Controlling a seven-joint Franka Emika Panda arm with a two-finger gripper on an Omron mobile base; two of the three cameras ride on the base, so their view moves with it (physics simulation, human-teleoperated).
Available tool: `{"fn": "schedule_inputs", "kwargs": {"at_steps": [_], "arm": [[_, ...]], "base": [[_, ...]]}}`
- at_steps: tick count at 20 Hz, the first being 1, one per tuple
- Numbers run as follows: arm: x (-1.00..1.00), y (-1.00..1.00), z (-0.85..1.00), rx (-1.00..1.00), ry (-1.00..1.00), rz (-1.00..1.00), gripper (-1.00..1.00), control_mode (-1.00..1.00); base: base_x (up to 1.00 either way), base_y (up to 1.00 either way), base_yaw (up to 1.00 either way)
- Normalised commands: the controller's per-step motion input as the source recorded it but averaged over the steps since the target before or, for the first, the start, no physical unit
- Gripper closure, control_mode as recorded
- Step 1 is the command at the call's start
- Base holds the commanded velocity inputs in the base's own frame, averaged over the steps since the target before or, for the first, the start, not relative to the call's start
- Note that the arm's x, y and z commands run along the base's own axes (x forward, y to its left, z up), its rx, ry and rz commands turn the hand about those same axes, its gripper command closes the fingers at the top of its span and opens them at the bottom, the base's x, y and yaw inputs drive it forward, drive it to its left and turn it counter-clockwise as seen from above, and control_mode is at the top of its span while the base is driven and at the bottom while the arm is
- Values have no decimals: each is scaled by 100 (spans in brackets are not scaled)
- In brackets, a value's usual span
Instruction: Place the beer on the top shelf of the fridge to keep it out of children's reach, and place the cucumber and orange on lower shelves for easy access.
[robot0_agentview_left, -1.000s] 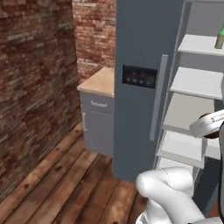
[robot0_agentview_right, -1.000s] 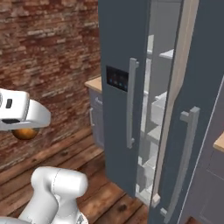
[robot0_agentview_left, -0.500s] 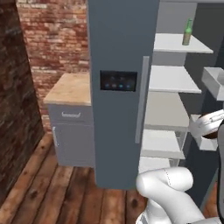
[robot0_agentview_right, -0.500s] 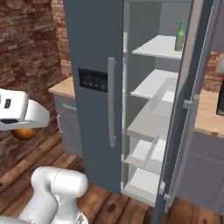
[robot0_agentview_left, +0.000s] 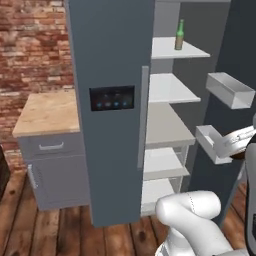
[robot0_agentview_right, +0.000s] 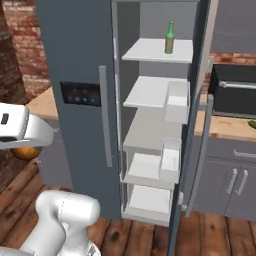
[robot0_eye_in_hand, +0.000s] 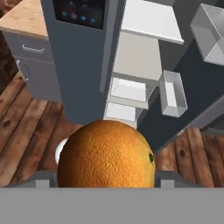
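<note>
The fridge (robot0_agentview_left: 107, 60) stands with its right door swung open. The green beer (robot0_agentview_right: 170, 38) stands upright on the top shelf (robot0_agentview_right: 147, 51), also seen as the beer (robot0_agentview_left: 179, 35) in the left base view. Below it the lower shelves (robot0_agentview_right: 150, 92) are bare. My gripper (robot0_eye_in_hand: 107, 177) is shut on the orange (robot0_eye_in_hand: 107, 155), which hides most of both fingers. The gripper (robot0_agentview_right: 22, 142) hangs low in front of the fridge, apart from the shelves, with the orange (robot0_agentview_right: 26, 152) under it. A green sliver at the right counter edge (robot0_agentview_right: 252, 123) may be the cucumber; I cannot tell.
A wooden counter on a grey cabinet (robot0_agentview_left: 45, 112) adjoins the fridge's left side. A black countertop oven (robot0_agentview_right: 235, 95) sits on the counter to the right. The open door (robot0_agentview_left: 235, 55) carries clear bins (robot0_agentview_left: 229, 90) that jut toward the shelves. Wood floor lies below.
The base has swung round, so both base views show less of the brick wall and more of the open fridge. The orange stays in my gripper.
</note>
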Motion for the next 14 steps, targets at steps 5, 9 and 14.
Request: {"fn": "schedule_inputs", "kwargs": {"at_steps": [5,9,14], "arm": [[0,0,0,0,0,0,100,100],[0,0,0,0,0,0,100,100],[0,0,0,0,0,0,100,100]], "base": [[58,16,-31],[62,8,-23],[42,2,-18]]}}
